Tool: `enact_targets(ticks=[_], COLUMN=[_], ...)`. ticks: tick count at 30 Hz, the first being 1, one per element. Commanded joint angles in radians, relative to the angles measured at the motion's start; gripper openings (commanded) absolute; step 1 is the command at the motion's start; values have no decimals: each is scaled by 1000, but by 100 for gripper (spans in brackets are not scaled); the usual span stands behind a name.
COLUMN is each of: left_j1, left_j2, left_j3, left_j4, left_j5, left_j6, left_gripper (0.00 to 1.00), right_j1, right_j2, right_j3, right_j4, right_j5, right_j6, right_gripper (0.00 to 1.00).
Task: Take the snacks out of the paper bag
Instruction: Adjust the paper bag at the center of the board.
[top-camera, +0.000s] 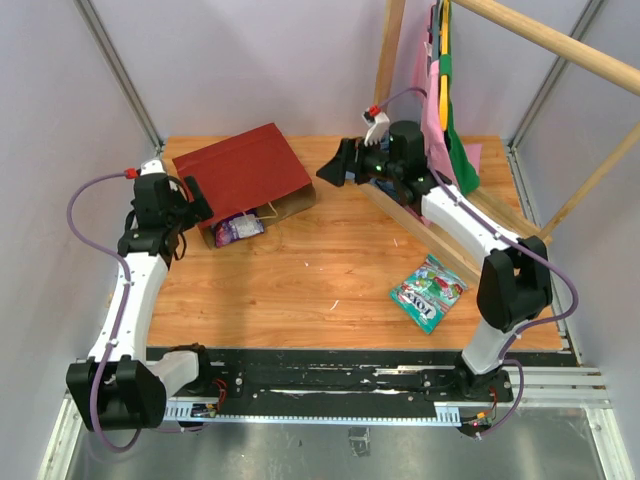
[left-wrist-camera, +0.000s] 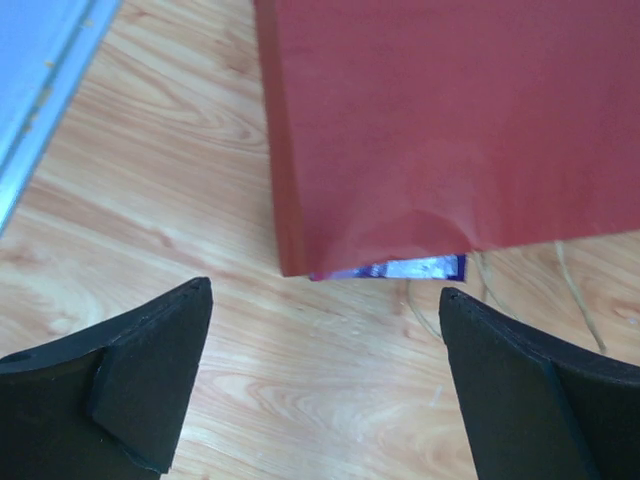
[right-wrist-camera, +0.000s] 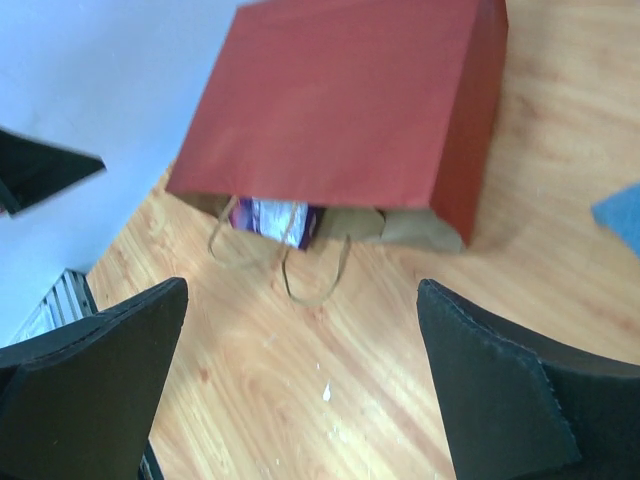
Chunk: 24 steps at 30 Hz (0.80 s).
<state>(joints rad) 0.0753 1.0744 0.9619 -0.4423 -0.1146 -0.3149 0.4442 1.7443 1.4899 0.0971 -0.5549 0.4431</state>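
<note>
On the far left of the table (top-camera: 300, 290) the paper bag (top-camera: 245, 172) lies flat on its side. Its dark red face is up, its mouth is turned toward the near edge, and its twine handles (right-wrist-camera: 300, 270) trail on the wood. One snack is out: a green and white packet (top-camera: 428, 293) lies on the bare wood at the right, well apart from the bag and near the right arm's elbow. A second, a purple packet (top-camera: 238, 229), sits in the mouth, partly under the red panel and partly showing; I judge it not yet removed. Whether more packets lie deeper inside cannot be told, as the upper panel hides the interior.

Left gripper (left-wrist-camera: 325, 290): jaws wide apart with nothing between them, poised just short of the bag's near left corner and not touching it.

Right gripper (right-wrist-camera: 302, 288): jaws likewise spread and empty, held over the far centre of the table and facing the bag's mouth from well apart.

Assessment: the task looks to be at an early stage. One packet is delivered, at least one at the mouth is to be drawn out, and the contents beyond that are unknown. Neither arm has hold of bag or packet.
</note>
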Motion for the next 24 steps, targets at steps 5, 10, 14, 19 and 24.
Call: enact_targets(ticks=[5,10,14,19,24], left_j1=[3,-2,-198,-420,-502], left_j2=[140,206,190,250,188], left_j3=[81,149,145,220,186], left_j4=[-45,-77,-72,-173,-109], left_j5=[-186,-82,-229,-376,-171], left_j6=[46,9,18,68,240], left_gripper=[100,92,88,99,100], right_j1=[4,4,4,4,4], right_j2=[-123,-94,-96,-112,-120], right_j3=[-222,-239,-258,-261,-264], right_j4=[196,246,266,265,255], right_j5=[-33,-72,-81,-88,-90], right_j6=[39,73,82,80,69], right_gripper=[99,99,99,99,99])
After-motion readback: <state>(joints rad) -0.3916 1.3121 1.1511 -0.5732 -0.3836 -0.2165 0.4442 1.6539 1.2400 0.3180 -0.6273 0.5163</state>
